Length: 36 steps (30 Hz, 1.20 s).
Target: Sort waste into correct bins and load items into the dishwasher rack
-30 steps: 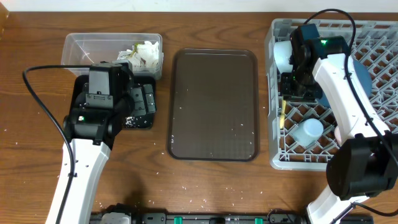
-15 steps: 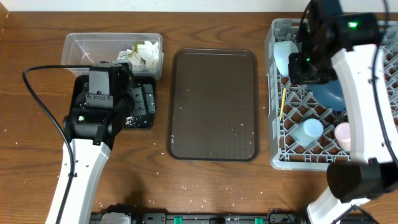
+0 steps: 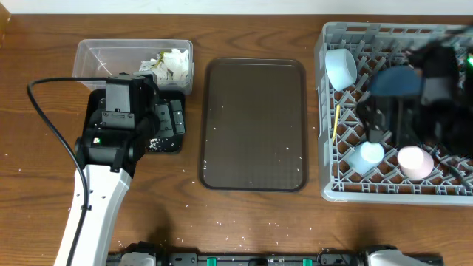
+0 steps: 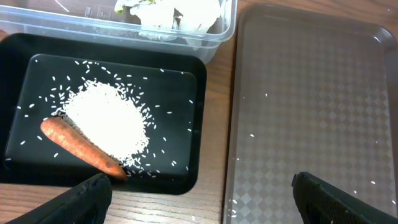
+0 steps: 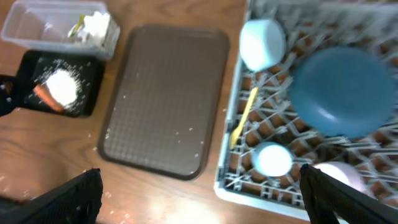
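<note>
The right end effector has just let go and lifted away, fingers wide and empty. The yellow spoon now sits in the rack, probably the last dish. The left end effector hangs released over the black tray.

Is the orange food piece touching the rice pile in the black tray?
Touching. The left wrist view shows the orange food piece lying against the lower edge of the rice pile.
</note>
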Each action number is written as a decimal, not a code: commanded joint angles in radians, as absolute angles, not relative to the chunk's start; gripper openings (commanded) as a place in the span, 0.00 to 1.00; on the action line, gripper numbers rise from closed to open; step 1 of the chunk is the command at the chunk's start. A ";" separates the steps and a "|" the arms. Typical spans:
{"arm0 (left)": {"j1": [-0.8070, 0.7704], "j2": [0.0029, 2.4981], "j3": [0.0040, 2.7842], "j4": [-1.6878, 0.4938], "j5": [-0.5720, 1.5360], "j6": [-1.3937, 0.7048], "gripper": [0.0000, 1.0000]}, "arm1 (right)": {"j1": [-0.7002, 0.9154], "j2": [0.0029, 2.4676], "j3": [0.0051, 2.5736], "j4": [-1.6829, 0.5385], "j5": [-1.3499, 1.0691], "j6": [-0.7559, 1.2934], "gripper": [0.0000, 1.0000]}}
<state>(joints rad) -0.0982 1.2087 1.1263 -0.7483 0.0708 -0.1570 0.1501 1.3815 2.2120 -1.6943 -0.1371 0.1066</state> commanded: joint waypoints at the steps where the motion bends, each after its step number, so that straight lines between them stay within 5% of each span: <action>1: -0.094 1.210 1.150 -0.748 0.059 -0.155 0.96 | 0.157 1.328 2.206 -1.693 0.007 0.081 0.99; 9: -0.094 1.210 1.150 -0.748 0.059 -0.155 0.96 | 0.083 1.170 1.895 -1.374 0.161 0.057 0.99; 18: -0.094 1.210 1.150 -0.748 0.059 -0.155 0.96 | -0.059 0.816 1.037 -0.538 -0.081 -0.116 0.99; 24: -0.094 1.210 1.150 -0.748 0.059 -0.155 0.96 | -0.060 0.574 0.547 -0.189 -0.086 -0.117 0.99; 36: -0.094 1.210 1.150 -0.748 0.059 -0.155 0.96 | -0.036 0.128 0.027 -0.009 -0.084 0.002 0.99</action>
<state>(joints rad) -0.0982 1.2087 1.1290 -0.7483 0.0708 -0.1570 -0.0532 0.1879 0.0544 -0.0193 -0.0769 -0.0402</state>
